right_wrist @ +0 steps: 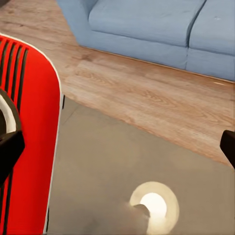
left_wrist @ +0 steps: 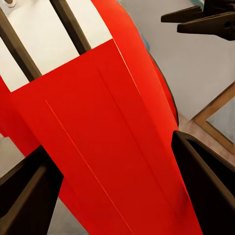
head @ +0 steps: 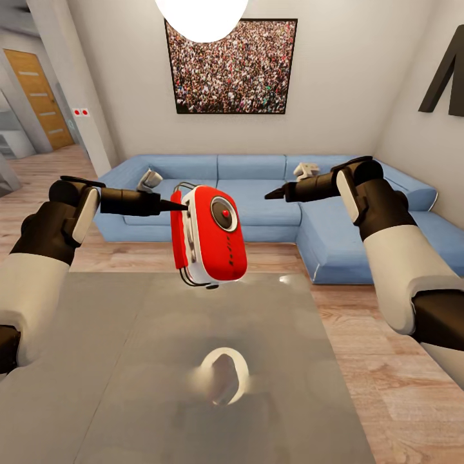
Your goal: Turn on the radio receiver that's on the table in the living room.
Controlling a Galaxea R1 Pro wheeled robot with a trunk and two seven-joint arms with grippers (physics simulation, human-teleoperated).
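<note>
1. Left tool (head: 175, 205) grips the radio (head: 209, 235) from its side; in the left wrist view the dark fingers (left_wrist: 205, 181) sit either side of the red body (left_wrist: 112, 137), clamped on it.
2. Radio held in the air above the far edge of the desk (head: 129, 361), clear of the top. It stands roughly upright, slightly tilted, face toward the camera: red front, white rim, round grey dial (head: 225, 213) near the top, dark lettering running down below it. Thin wire handle shows at its top and bottom edges.
3. Right tool (head: 273, 193) is near the radio's right side, apart from it, pointing toward it. Head view shows its tips close together; in the right wrist view the fingers (right_wrist: 10, 147) sit at opposite edges of the frame with nothing between them. Reads as released, empty.
4. Right wrist view: radio's red front with dark slots (right_wrist: 27, 137) close beside one finger; grey desk (right_wrist: 112, 161) below, wood floor (right_wrist: 147, 93) and sofa (right_wrist: 147, 24) beyond.
5. Desk top glossy grey, a round bright lamp reflection (head: 223, 376) on it.
6. Beyond the desk: light wood floor (head: 380, 361), blue corner sofa (head: 258, 187) with two small pale parts of my wrists in front of it, crowd picture (head: 231, 66) on the beige wall, white lamp globe (head: 201, 16) at top, wooden door (head: 40, 96) far left.
</note>
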